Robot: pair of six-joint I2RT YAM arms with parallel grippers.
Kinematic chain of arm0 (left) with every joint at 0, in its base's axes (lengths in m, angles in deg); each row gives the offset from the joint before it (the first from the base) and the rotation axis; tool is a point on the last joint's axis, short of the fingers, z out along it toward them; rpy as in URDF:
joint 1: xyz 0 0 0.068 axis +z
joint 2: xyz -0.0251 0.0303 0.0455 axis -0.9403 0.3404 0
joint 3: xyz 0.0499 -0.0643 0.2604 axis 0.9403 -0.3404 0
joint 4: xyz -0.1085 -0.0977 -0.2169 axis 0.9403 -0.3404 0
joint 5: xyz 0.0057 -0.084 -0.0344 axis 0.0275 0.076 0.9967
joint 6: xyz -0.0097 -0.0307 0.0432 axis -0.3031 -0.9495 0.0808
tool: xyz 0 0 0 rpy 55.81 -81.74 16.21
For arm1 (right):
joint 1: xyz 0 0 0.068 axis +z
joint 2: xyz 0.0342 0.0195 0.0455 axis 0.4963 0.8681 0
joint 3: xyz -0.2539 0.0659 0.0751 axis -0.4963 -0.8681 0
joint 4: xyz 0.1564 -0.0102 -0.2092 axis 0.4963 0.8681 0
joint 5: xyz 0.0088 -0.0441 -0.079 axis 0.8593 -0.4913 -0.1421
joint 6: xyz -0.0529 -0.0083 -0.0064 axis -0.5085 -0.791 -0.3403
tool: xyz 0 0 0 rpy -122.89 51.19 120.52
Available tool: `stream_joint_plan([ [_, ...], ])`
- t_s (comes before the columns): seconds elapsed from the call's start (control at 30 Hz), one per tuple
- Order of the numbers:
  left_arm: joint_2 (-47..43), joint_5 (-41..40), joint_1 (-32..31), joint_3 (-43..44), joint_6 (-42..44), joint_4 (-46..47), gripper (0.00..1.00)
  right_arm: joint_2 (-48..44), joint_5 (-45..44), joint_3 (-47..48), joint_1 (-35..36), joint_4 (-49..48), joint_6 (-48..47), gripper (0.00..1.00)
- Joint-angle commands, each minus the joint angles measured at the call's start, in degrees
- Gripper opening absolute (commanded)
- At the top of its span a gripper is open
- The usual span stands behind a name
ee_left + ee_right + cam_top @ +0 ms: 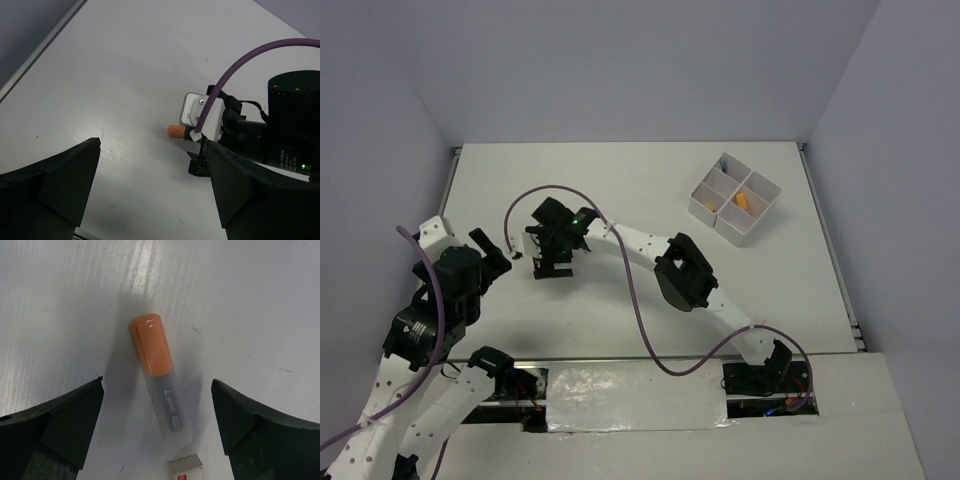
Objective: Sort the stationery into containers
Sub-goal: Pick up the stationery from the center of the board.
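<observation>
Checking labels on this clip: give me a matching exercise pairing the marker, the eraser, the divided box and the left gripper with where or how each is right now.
Things:
1. marker
2. eraser
3. box
4. left gripper

Places or states:
A. far right of the table, orange bits inside
B. open, holding nothing
C. lying flat between the open fingers of the right gripper
D. just past the marker's clear end

Pairs: 1-C, 2-D, 3-A, 4-B

The marker (159, 377) is orange-capped; the eraser (186, 466) looks white.
</observation>
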Motion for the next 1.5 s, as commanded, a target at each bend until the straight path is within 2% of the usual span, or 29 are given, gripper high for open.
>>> stream_joint_plan([
  [0.0,-2.0,1.4,-0.4,-0.5,2.0,3.1,0.99,2.7,2.8,6.3,-0.8,4.9,-1.1,0.95],
  [0.2,-4.7,1.3,-1.3,-0.8,2.0,3.4,0.99,3.9,5.5,9.2,-1.4,9.1,-0.6,1.0],
  [0.47,-6.1,2.9,-3.1,-0.7,1.8,3.8,0.99,6.2,3.3,10.1,-1.2,15.0,-0.6,0.95],
  [0.57,-6.3,2.9,-3.1,-0.9,2.7,4.7,0.99,6.1,4.2,10.4,-1.2,15.6,-0.2,0.81],
  [0.63,-5.9,2.9,-3.1,-0.8,3.3,4.7,0.99,5.9,4.7,9.5,-0.9,15.3,0.3,0.41],
  [0.67,-5.9,2.8,-3.0,-0.8,3.5,4.7,0.99,5.3,4.9,9.0,-0.5,15.1,0.5,0.37],
  [0.77,-5.9,4.2,-2.6,-1.0,4.5,5.5,0.99,2.6,7.9,4.9,0.2,12.1,2.6,0.46],
  [0.8,-6.0,4.7,-2.5,-1.2,5.0,6.1,0.99,2.0,8.9,4.2,0.2,11.1,3.5,0.56],
  [0.87,-6.0,5.4,-1.8,-1.2,5.4,6.4,0.99,1.7,10.4,3.3,0.6,8.3,6.0,0.63],
  [0.9,-6.1,5.7,-1.7,-1.3,5.5,6.7,0.99,1.8,8.7,3.7,1.1,7.3,7.4,0.77],
  [1.07,-6.4,6.8,-1.3,-1.6,5.9,7.0,0.99,3.2,10.5,4.9,1.9,5.5,11.8,0.79],
  [1.13,-6.8,7.1,-1.3,-1.8,6.0,7.3,0.99,3.8,10.4,4.3,2.1,4.8,13.3,0.75],
  [1.2,-7.0,7.1,-1.3,-1.8,6.0,7.3,0.99,4.6,10.0,4.4,2.3,5.0,14.0,0.63],
  [1.23,-7.0,7.3,-1.4,-1.8,6.1,7.4,0.99,5.3,9.4,4.4,2.4,5.6,14.6,0.61],
  [1.27,-7.1,7.4,-1.3,-1.8,6.1,7.4,0.99,5.7,8.7,4.2,2.5,5.5,15.2,0.61],
  [1.33,-7.2,7.6,-1.2,-1.9,6.1,7.4,0.99,6.0,7.2,2.7,3.1,3.9,16.6,0.71],
  [1.47,-7.2,7.8,-1.2,-1.9,6.2,7.6,0.99,5.5,3.6,-1.0,4.4,-0.5,17.6,0.72],
])
